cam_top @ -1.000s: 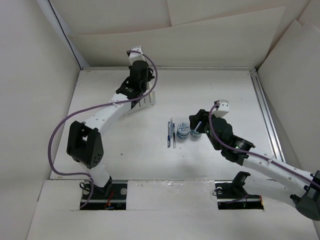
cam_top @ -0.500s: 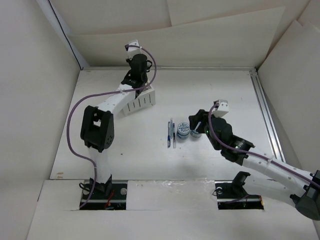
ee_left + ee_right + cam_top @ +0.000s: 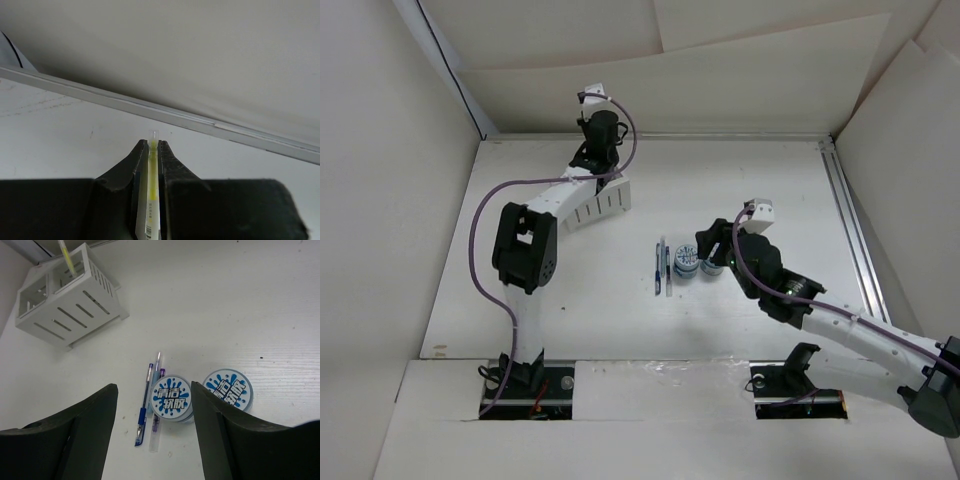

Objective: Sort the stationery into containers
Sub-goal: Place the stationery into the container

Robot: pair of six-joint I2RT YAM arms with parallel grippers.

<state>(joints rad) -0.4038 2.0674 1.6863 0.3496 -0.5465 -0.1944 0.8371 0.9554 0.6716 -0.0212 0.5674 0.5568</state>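
Note:
My left gripper [image 3: 152,145] is shut on a yellow-green pen [image 3: 151,192] and holds it upright over the white slatted organizer [image 3: 604,205] at the back left. In the right wrist view the pen's [image 3: 66,257] lower end reaches into a compartment of the organizer [image 3: 75,310]. My right gripper [image 3: 155,407] is open, high over two round blue-and-white jars [image 3: 171,397] [image 3: 229,389]. A blue pen [image 3: 143,412] and a clear purple pen [image 3: 156,420] lie just left of the jars; the nearer jar stands clear of them. In the top view the jars [image 3: 687,260] and the pens [image 3: 662,268] are mid-table.
White walls close in the table on three sides. A metal rail [image 3: 845,210] runs along the right side and another [image 3: 150,107] along the back wall. The left arm's purple cable [image 3: 480,225] loops out to the left.
The left arm has stretched farther back and come down over the organizer, its elbow swinging up. The right arm has hardly moved.

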